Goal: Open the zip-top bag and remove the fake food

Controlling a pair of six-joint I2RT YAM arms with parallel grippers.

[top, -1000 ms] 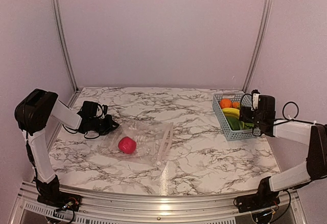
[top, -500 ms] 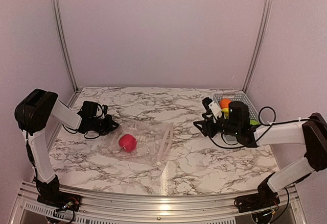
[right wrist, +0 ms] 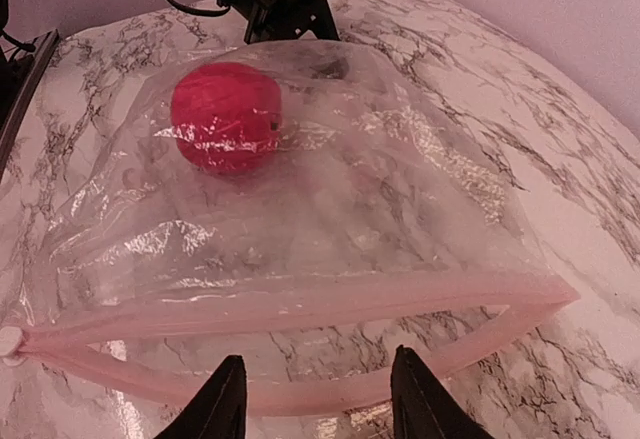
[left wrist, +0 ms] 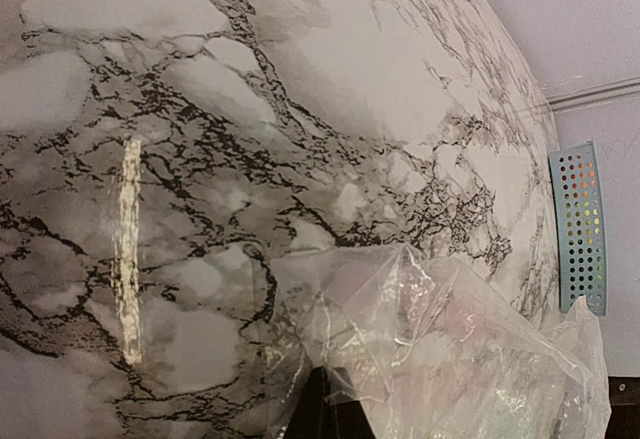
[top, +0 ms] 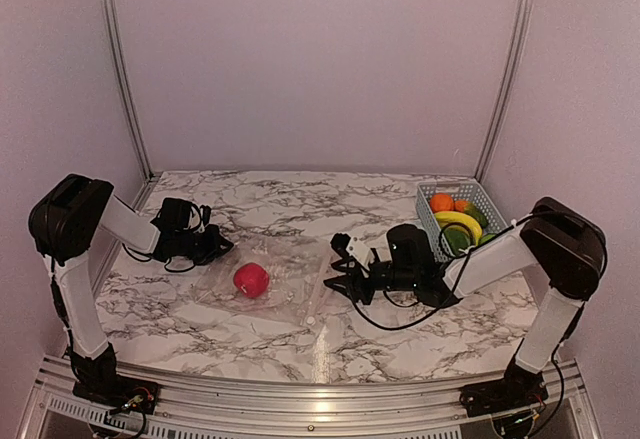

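Where marble-patterned worktop [top: 400,334] meets lilac walls [top: 320,59], your left end effector [top: 218,247] pinches zip-top bag [top: 290,271] corner; your right end effector [right wrist: 315,399], stretched low, jaws part-open, empty, faces bag mouth.

The zip-top bag [right wrist: 340,229] is seen as clear, crinkly, glossy plastic. The red fake food [right wrist: 225,117] is seen as smooth, approx. semi-gloss. The worktop [top: 400,329] is finished in glossy marble-look.
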